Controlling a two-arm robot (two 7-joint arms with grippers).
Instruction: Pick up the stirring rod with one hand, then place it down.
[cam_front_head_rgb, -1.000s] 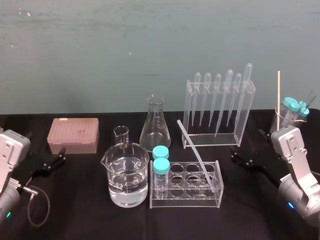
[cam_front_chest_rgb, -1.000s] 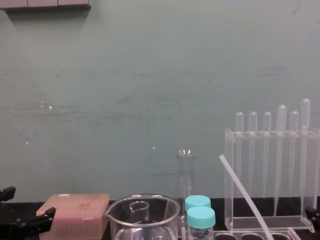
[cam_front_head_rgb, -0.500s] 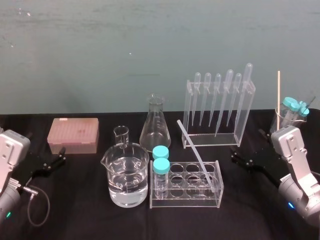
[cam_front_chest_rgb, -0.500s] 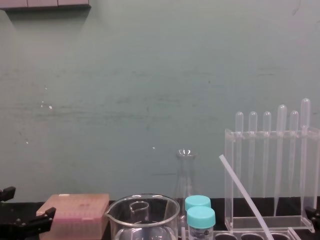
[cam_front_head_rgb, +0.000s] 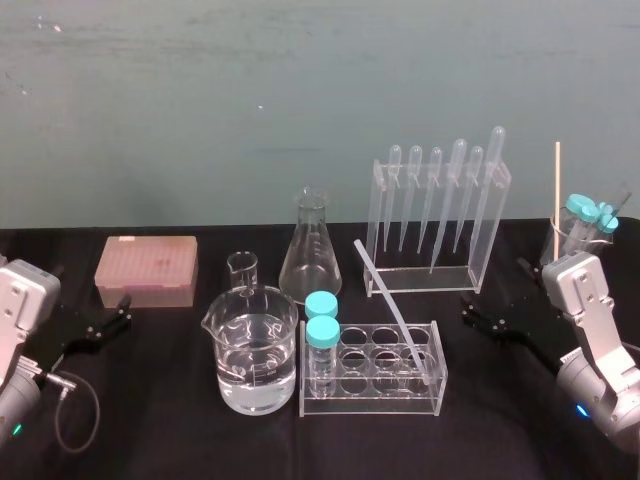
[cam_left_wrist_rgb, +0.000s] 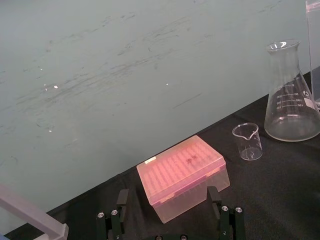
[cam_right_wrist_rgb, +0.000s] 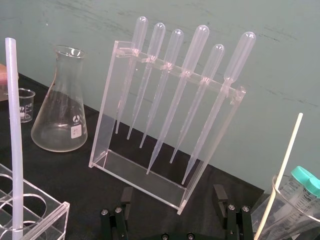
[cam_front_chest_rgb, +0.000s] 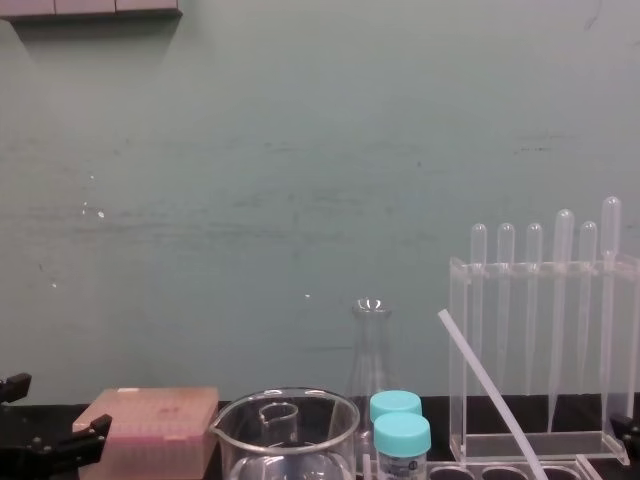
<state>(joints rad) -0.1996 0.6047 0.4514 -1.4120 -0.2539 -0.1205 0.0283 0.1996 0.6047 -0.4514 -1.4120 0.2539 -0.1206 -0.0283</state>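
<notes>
The black, angular right gripper (cam_front_head_rgb: 468, 310) is being held low over the black-covered table (cam_front_head_rgb: 160, 420) on the right side. Its jaws are being kept spread apart and pointed inward at the foot of the tall clear pipette stand (cam_front_head_rgb: 482, 235). The matching black left gripper (cam_front_head_rgb: 124, 311) is being kept parked at the table's left edge, just beside the pink lidded tip box (cam_front_head_rgb: 147, 270), its jaws likewise being held apart.

Against the pictures taken a second and half a second before, no change is being shown: both arms and all the glassware are being found in the same places.

The long, thin, straight stirring rod (cam_front_head_rgb: 393, 305) of translucent whitish glass is being left leaning in the low clear acrylic tube rack (cam_front_head_rgb: 370, 400). Its lower end is being held in a well near the rack's right end. Its flat upper end is being tilted up and leftward, toward the clear conical flask (cam_front_head_rgb: 310, 255). The rod is being kept well apart from both grippers.
</notes>
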